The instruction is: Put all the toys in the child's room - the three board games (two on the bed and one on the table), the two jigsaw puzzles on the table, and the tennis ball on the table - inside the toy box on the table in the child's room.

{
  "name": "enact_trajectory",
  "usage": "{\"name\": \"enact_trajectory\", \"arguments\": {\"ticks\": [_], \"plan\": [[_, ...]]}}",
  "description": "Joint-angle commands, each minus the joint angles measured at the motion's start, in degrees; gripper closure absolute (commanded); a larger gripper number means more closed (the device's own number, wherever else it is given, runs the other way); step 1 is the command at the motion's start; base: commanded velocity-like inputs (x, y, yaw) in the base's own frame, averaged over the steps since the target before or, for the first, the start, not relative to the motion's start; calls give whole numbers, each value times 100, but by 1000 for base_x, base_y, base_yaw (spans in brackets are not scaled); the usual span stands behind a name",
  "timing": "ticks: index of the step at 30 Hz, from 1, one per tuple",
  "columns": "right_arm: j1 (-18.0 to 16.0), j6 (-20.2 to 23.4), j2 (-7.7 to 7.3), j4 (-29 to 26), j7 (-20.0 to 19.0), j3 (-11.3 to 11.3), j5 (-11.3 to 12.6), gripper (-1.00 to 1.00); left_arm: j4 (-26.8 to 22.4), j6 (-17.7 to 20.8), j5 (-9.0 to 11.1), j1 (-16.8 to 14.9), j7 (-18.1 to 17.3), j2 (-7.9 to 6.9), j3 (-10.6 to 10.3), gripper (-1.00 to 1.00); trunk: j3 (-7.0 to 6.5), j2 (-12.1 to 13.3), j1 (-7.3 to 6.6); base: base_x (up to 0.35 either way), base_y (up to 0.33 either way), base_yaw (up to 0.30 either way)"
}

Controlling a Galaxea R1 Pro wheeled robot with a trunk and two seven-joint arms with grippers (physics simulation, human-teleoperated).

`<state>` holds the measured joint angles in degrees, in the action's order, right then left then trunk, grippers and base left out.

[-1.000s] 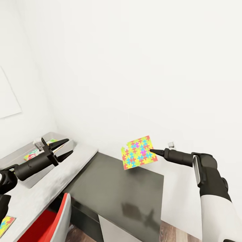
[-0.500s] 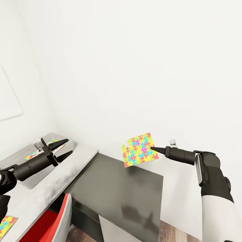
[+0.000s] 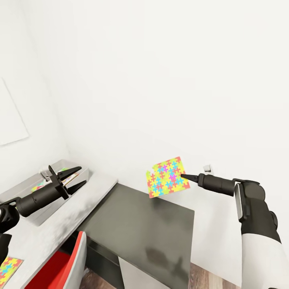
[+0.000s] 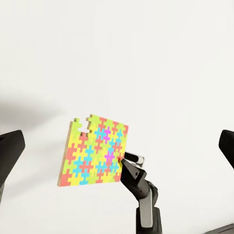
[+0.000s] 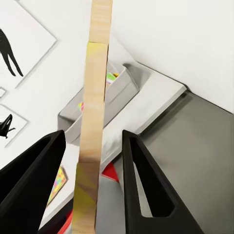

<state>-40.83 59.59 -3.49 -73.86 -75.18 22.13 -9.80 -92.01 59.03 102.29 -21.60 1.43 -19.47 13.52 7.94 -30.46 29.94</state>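
Second puzzle (image 3: pixel 8 268) flat on pale desk top (image 3: pixel 48 237), near edge. Red chair (image 3: pixel 60 267) tucked below. Toy box (image 3: pixel 70 170) by the corner, printed toys inside. Left gripper (image 3: pixel 78 176) above the box, jaws spread, empty. Dark lower section (image 3: pixel 140 224) bare; white walls. Right gripper (image 3: pixel 182 176) pinches a puzzle (image 3: pixel 166 177) by its edge, tilted, midair above dark section.

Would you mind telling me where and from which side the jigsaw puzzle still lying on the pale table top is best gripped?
That jigsaw puzzle lies flat near the front edge of the table, so it offers no face to pinch. Probably best: the open left gripper comes from the table's front and clamps the puzzle's thin near edge, top and bottom, perhaps after nudging it slightly over the rim. The right gripper already holds the other puzzle.
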Motion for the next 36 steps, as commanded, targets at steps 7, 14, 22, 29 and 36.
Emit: {"name": "enact_trajectory", "arguments": {"ticks": [7,14,22,29,36], "plan": [[-11,41,21,-13,-48,28,-82,100,-1,21,-56,46,15,2,10,-100,-116,272,-152,0,0,0],[-12,41,23,-14,-42,24,-97,100,5,19,-68,50,23,1,11,-100,-242,553,-305,0,0,0],[-9,41,24,-19,-41,21,-80,100,15,8,-69,51,44,5,2,-100,-331,754,-415,0,0,0],[-12,41,19,-30,-48,20,-59,100,31,3,-70,51,94,5,0,-100,-331,754,-415,0,0,0],[-7,41,16,-31,-55,16,-56,100,3,-35,-69,180,41,20,32,-100,-331,754,-415,31,-10,0]]}}
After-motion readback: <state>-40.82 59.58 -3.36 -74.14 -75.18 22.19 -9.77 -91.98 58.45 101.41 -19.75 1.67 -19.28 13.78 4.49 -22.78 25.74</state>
